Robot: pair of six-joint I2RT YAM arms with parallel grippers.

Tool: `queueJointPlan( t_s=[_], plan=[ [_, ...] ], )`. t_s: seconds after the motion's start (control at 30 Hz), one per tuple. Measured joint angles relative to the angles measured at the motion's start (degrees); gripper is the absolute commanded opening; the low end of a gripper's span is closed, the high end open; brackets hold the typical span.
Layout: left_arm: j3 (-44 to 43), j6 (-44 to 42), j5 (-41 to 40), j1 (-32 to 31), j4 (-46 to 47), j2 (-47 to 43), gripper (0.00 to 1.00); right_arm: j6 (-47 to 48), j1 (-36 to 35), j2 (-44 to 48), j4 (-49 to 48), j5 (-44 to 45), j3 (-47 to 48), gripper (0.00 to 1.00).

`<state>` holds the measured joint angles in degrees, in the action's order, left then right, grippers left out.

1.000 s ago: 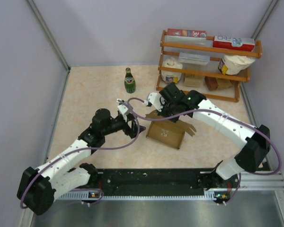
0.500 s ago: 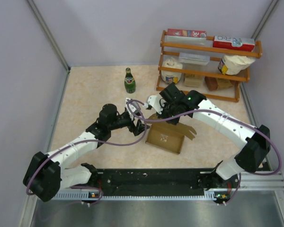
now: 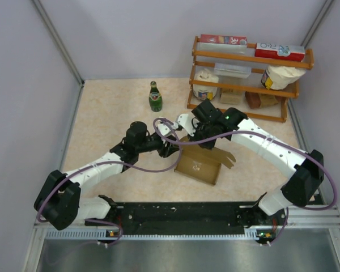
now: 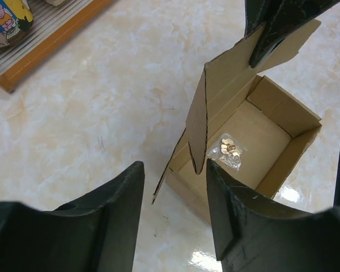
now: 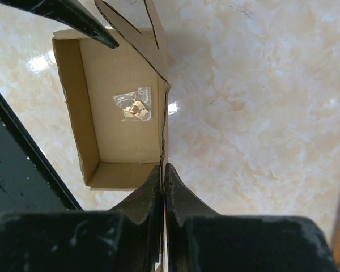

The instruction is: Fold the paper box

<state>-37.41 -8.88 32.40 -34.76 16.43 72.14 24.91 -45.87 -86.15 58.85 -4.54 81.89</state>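
Between the two arms in the top view, a plain brown corrugated cardboard box (image 3: 199, 164) sits open-topped on the beige marbled table (image 3: 107, 116), with flaps sticking out at its sides. The left fingers (image 3: 169, 148) are at the box's left end. The right fingers (image 3: 196, 140) are at its far edge, just beside the left ones. Well beyond both pairs stand a green glass bottle (image 3: 154, 97) and a wooden shelf rack (image 3: 246, 85) loaded with packages.

Seen from the left wrist, the left fingers are partly open and hold nothing. The near corner of the box and a loose pointed flap lie in the gap between them. The flap tip is just beside one finger, and whether it touches cannot be told. Ahead of the fingers the box's inside is visible, with a small clear plastic bag of pale bits (image 4: 229, 150) lying on its floor. Farther ahead, the dark right fingers pinch an upright flap.

Seen from the right wrist, the right fingers are pressed together on the thin edge of a box wall. The open box lies to one side of them, bare table to the other.
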Motion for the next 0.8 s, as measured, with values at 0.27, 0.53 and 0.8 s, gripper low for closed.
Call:
queueJointPlan(
  t_s=[0.27,0.53,0.8],
  plan=[
    [-0.79,-0.48,0.46,0.04,0.11,0.94,0.41,-0.52,0.2,0.0,0.9,0.11,0.52,0.0],
    [-0.87,-0.5,1.64,-0.02,0.46,1.66,0.5,-0.72,0.26,0.0,2.08,0.09,0.66,0.0],
    [-0.87,-0.5,0.7,-0.17,0.74,1.66,0.62,-1.07,0.28,0.0,2.12,0.09,0.72,0.0]
  ],
)
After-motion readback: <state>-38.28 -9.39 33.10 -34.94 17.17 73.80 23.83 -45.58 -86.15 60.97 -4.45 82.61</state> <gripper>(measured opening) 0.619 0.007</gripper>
